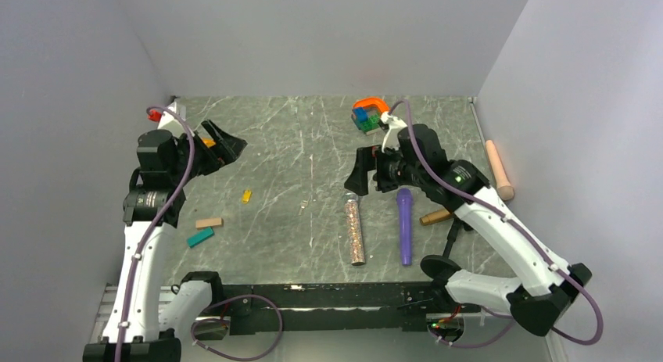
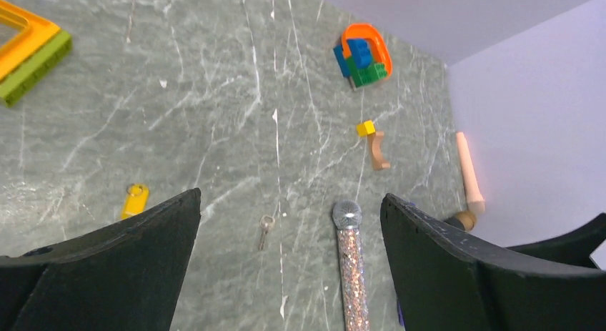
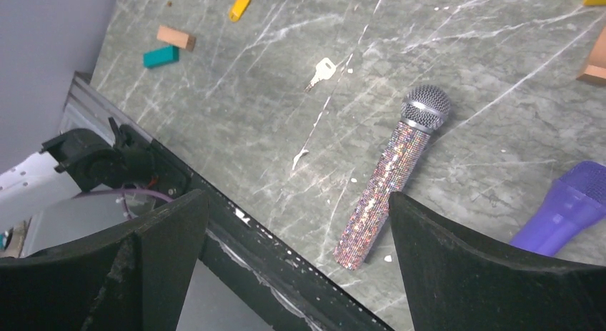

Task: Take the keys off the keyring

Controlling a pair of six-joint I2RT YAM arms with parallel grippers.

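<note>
A small yellow keyring tag (image 1: 246, 195) (image 2: 134, 200) (image 3: 239, 6) lies flat on the grey marbled table, left of centre. A small silvery metal key (image 1: 305, 205) (image 2: 266, 229) (image 3: 321, 72) lies apart from it near the middle. My left gripper (image 1: 233, 146) (image 2: 291, 196) hovers open and empty at the back left, above and away from both tag and key. My right gripper (image 1: 358, 178) (image 3: 299, 196) hangs open and empty right of centre, over the top of the glitter microphone (image 1: 355, 231) (image 2: 350, 267) (image 3: 389, 170).
A purple microphone (image 1: 404, 225) (image 3: 564, 209) lies beside the glitter one. Tan (image 1: 209, 222) and teal (image 1: 200, 237) blocks sit front left. A toy-brick stack (image 1: 367, 114) (image 2: 363, 56) stands at the back, a wooden pestle (image 1: 499, 169) by the right wall. An orange frame (image 2: 28, 38) is far left.
</note>
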